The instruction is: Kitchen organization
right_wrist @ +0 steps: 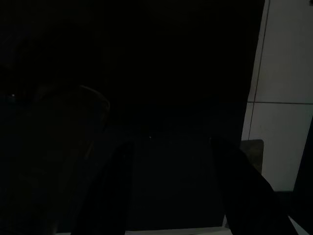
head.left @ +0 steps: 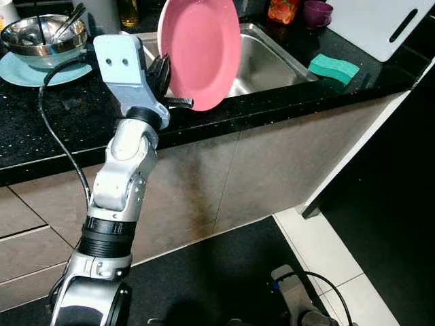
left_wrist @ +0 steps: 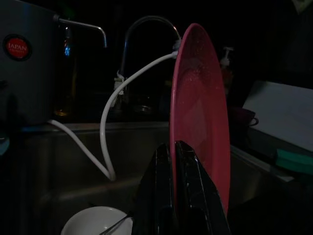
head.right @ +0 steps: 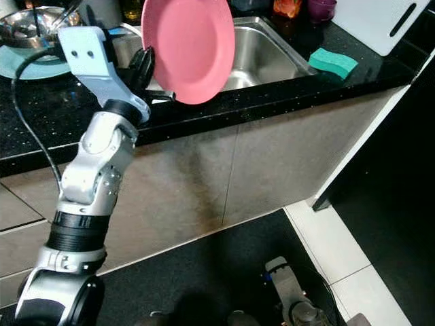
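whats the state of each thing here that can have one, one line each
pink plate: held upright on edge over the sink's front rim
left gripper: jaws shut on the plate's rim
right gripper: hangs idle low in the dark, jaws apart
sink: a white bowl lies in it
faucet: no water seen running
steel bowl: upright on a light blue plate, utensils in it
green sponge: lying flat on the counter

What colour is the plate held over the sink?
Pink; the plate shows best in the left eye view.
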